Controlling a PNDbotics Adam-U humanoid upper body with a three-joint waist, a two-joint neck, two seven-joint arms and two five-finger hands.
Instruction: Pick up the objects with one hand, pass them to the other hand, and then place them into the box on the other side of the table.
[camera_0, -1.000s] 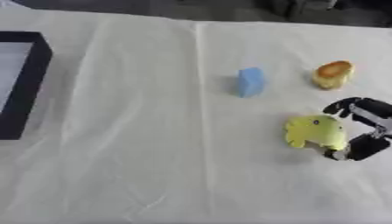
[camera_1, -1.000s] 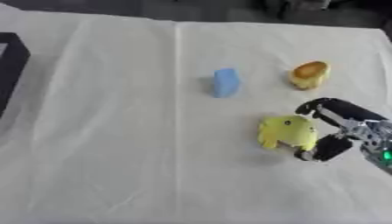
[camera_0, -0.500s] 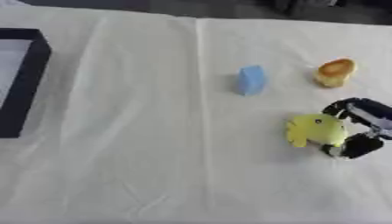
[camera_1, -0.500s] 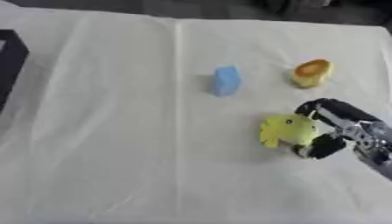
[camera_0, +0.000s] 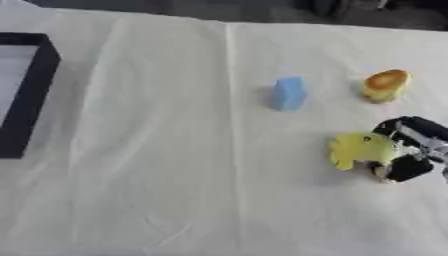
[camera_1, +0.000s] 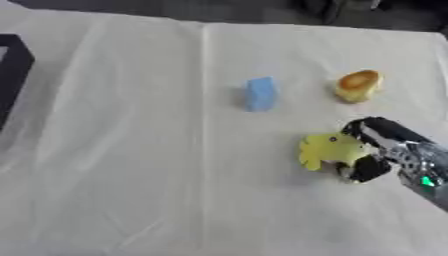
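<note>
- The cloth-covered table (camera_0: 157, 150) is carrying everything; the box (camera_0: 35, 90) is sitting at nine o'clock, the far side from my working hand.
- My right hand (camera_1: 378, 150), at four o'clock, is curling around the yellow toy (camera_1: 328, 149), thumb below and fingers above, to lift it for the pass.
- The blue block (camera_0: 289, 93) and orange toy (camera_0: 385, 85) are waiting at one to two o'clock.
- My left hand is showing in neither view.

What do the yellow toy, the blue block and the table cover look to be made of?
Yellow toy: probably soft plastic or rubber, matte, rounded lobes. Blue block: likely foam or plastic, dull, no shine. Table cover: white cloth, creased and folded.
</note>
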